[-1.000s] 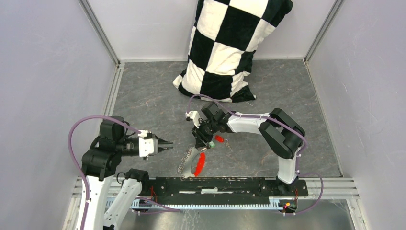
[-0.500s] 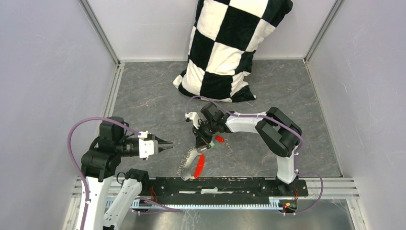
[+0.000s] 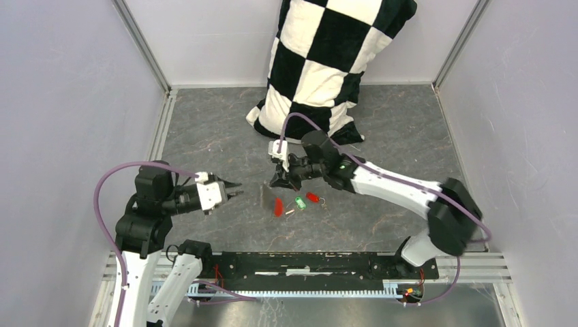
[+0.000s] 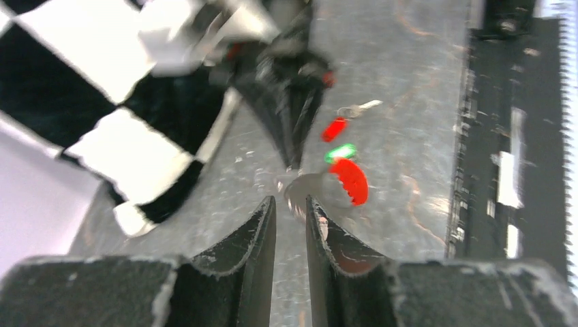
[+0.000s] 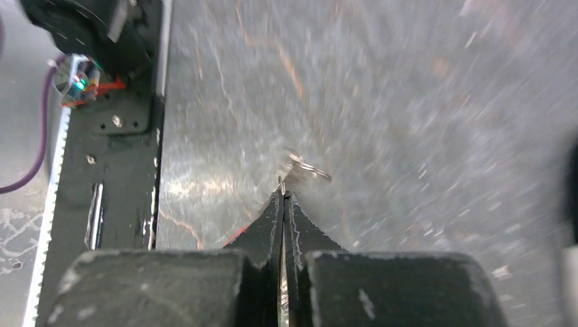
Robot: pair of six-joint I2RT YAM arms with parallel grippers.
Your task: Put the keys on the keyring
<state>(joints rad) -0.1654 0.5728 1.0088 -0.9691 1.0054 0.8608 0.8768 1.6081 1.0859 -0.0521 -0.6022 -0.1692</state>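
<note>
The right gripper [image 3: 279, 182] reaches out over the middle of the grey marbled table [image 3: 382, 122], its claw pressed together on the thin wire of the keyring [image 3: 276, 206]. In the right wrist view the two black fingers meet with only a sliver of silver metal between their tips, and a small wire ring [image 5: 308, 169] shows just past them. The keyring's flat curved fob, grey on one side and red on the other, lies just below those fingertips on the near-left side; whether it rests on the table or hangs clear of it cannot be told. The green-headed key [image 3: 300, 202] lies on the table just right of the fob, and the red-headed key [image 3: 313, 197] lies just beyond it, both apart from the keyring. The left gripper [image 3: 236, 190] hovers to the left, pointing at the fob, its claw a narrow gap apart with nothing between the fingers. A black-and-white checkered pillow [image 3: 320, 68] leans against the back wall behind the right gripper.
</note>
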